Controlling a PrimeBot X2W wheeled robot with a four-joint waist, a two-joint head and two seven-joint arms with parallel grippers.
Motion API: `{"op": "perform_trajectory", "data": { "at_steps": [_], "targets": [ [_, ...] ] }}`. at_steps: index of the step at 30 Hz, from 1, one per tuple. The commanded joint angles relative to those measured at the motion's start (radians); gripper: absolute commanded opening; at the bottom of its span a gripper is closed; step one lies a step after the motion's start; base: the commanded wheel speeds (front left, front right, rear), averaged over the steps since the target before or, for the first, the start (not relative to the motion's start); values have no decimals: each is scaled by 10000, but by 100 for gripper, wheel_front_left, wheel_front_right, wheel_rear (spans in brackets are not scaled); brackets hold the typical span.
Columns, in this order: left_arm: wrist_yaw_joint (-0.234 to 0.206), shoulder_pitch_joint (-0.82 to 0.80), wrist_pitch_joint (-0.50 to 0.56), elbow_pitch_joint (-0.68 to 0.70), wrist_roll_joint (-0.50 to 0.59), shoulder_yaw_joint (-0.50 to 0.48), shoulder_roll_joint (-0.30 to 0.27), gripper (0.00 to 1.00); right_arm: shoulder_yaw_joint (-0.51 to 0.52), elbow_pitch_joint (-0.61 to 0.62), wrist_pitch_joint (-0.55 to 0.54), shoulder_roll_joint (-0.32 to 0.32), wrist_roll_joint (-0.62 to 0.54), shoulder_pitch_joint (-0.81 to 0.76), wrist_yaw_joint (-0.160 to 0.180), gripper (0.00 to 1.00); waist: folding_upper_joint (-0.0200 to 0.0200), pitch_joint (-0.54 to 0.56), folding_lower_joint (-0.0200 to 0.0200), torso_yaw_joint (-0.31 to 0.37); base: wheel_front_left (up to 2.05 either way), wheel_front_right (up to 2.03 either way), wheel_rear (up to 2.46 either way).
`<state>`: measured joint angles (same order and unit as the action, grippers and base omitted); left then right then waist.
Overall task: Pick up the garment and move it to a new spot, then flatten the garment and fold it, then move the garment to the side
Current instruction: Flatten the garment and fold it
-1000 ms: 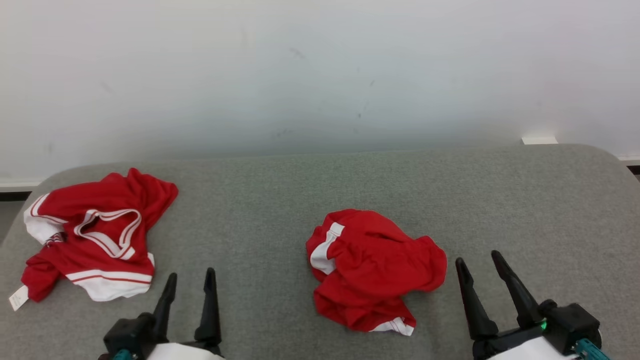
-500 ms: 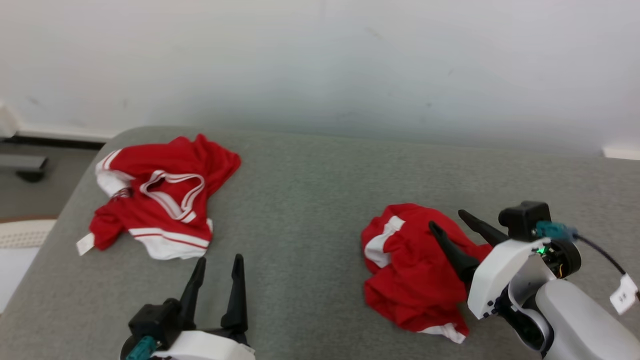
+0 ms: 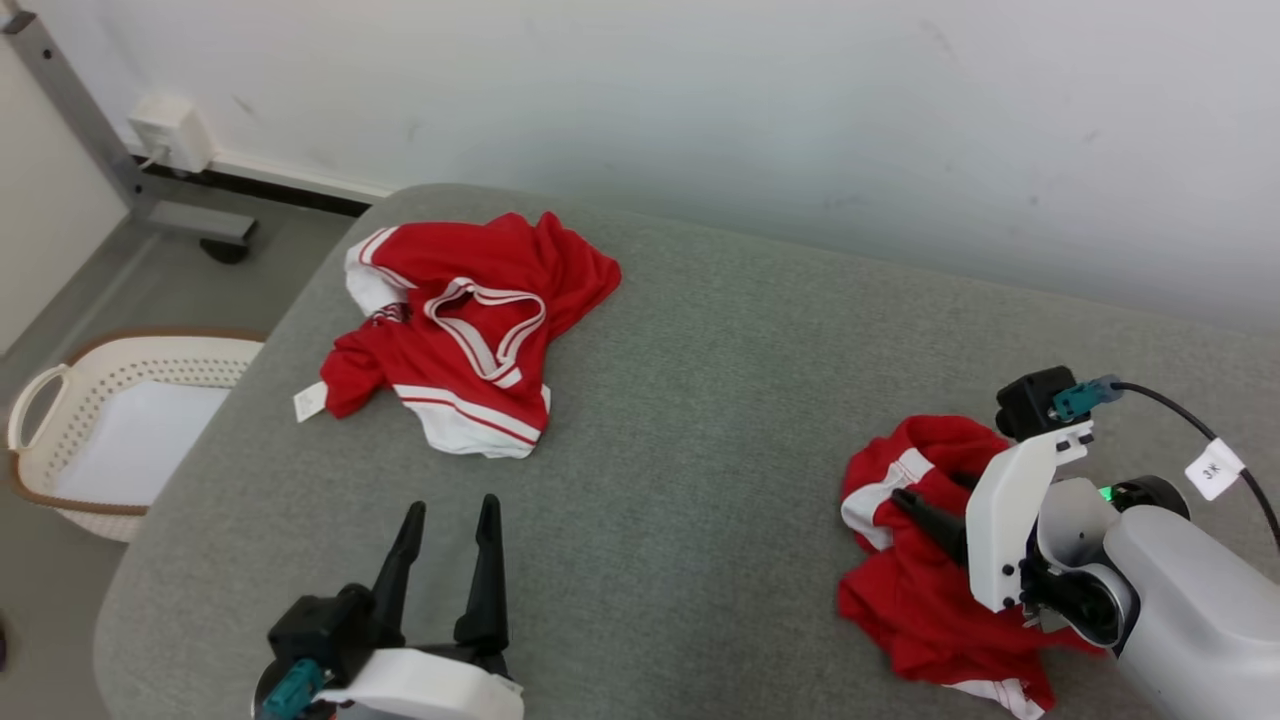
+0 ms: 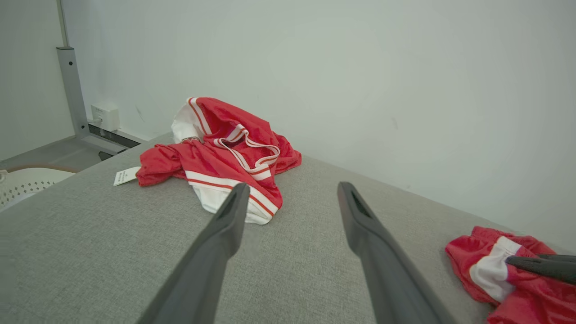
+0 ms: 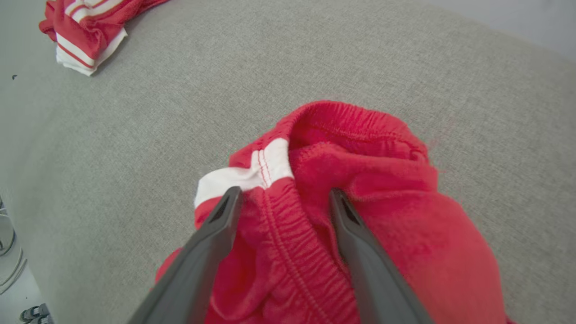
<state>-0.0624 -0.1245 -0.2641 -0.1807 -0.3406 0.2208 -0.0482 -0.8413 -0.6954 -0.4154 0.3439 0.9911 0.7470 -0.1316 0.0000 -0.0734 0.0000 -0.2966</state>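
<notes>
A crumpled red garment with a white side stripe and elastic waistband (image 3: 900, 600) (image 5: 360, 180) (image 4: 504, 279) lies at the right of the grey padded surface (image 3: 700, 400). My right gripper (image 3: 930, 487) (image 5: 284, 192) is open and low over it, its fingers straddling the gathered waistband and touching the cloth. A second red garment, a jersey with white trim (image 3: 450, 330) (image 4: 225, 153) (image 5: 81, 22), lies bunched at the far left. Near the front edge my left gripper (image 3: 452, 505) (image 4: 293, 186) hovers open and empty, pointing at the jersey.
A cream laundry basket (image 3: 130, 430) stands on the floor left of the surface. A metal post (image 3: 80, 110) and a wall box (image 3: 170, 130) are at the back left. A white wall runs behind the surface.
The head camera has swung left, shifting the whole picture. My right arm has reached forward and down, its open fingers now on the striped garment. The left gripper has shifted and turned a little, still open.
</notes>
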Motion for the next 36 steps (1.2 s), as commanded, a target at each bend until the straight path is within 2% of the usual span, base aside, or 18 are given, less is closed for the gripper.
{"op": "perform_trajectory", "data": {
  "at_steps": [1,2,3,4,14,18,22,29,33,36],
  "targets": [
    [-29,-34,-5,28,-90,-42,-40,100,-149,10,-75,53,136,149,18,98,0,31,0,-87,0,0,0],
    [-37,5,-5,27,-85,-44,-40,100,-230,78,-48,98,246,156,18,48,0,60,0,-106,0,0,0],
    [-48,49,-5,22,-79,-50,-40,100,-325,145,37,144,345,158,18,19,0,94,0,-110,0,0,0],
    [-59,95,-5,6,-72,-70,-41,100,-427,216,76,183,431,148,18,0,0,144,0,-98,0,0,0],
    [64,357,-7,-194,177,-261,-42,100,-722,1039,1180,619,1305,258,18,0,0,826,0,513,0,0,0],
    [149,459,-5,-185,262,-370,-38,100,-546,1697,1706,1347,1706,124,20,0,0,960,0,1033,0,0,0],
    [190,500,-7,-154,289,-411,-41,100,-218,2321,2152,2358,1923,-369,20,0,0,976,0,1619,0,0,0],
    [208,532,-5,-125,120,-221,-41,100,399,3233,2293,3898,2637,-2158,20,0,0,882,0,2448,0,0,0],
    [176,507,-5,-174,64,-98,-42,100,673,3223,2540,4218,2891,-3323,20,0,0,786,0,2797,0,0,0],
    [193,428,-5,-230,74,-72,-41,100,837,2898,2890,4020,2696,-3807,20,0,0,729,0,3004,0,0,0]
  ]
}}
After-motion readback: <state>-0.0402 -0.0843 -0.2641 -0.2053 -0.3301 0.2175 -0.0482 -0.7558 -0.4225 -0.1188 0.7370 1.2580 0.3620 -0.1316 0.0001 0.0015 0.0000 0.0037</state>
